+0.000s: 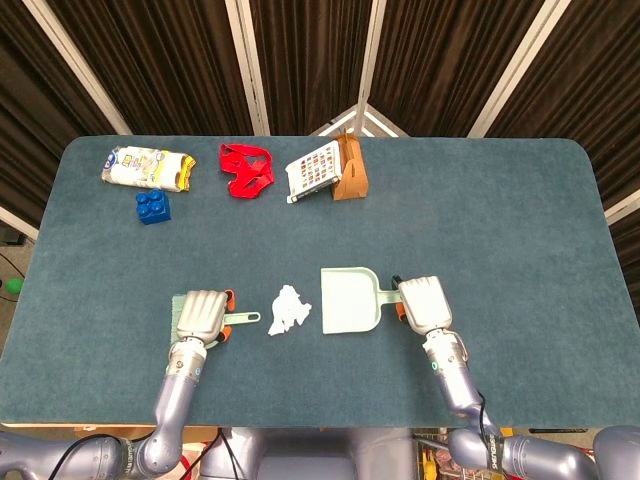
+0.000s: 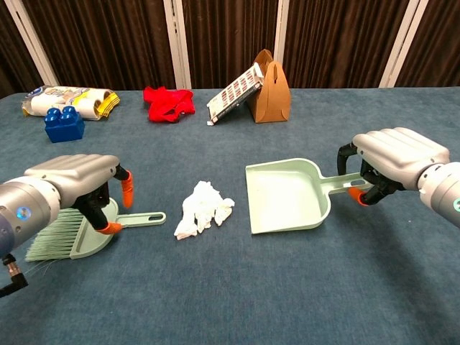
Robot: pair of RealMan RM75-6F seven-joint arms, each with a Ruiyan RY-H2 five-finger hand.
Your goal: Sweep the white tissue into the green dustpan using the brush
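The white tissue (image 1: 288, 310) (image 2: 203, 209) lies crumpled on the blue table between the brush and the dustpan. The green dustpan (image 1: 348, 300) (image 2: 286, 195) has its mouth facing the tissue. My right hand (image 1: 424, 303) (image 2: 395, 154) grips its handle. The pale green brush (image 1: 243, 318) (image 2: 68, 233) lies flat, with its handle pointing at the tissue. My left hand (image 1: 203, 315) (image 2: 75, 180) hovers over the brush body with fingers apart on either side of the handle base. From above it hides most of the brush.
Along the far edge lie a snack bag (image 1: 148, 168), a blue block (image 1: 152, 206) (image 2: 63, 123), a red cloth (image 1: 246, 169) (image 2: 168, 103) and a brown holder with a printed card (image 1: 335, 170) (image 2: 262, 90). The table's near edge runs just behind both forearms.
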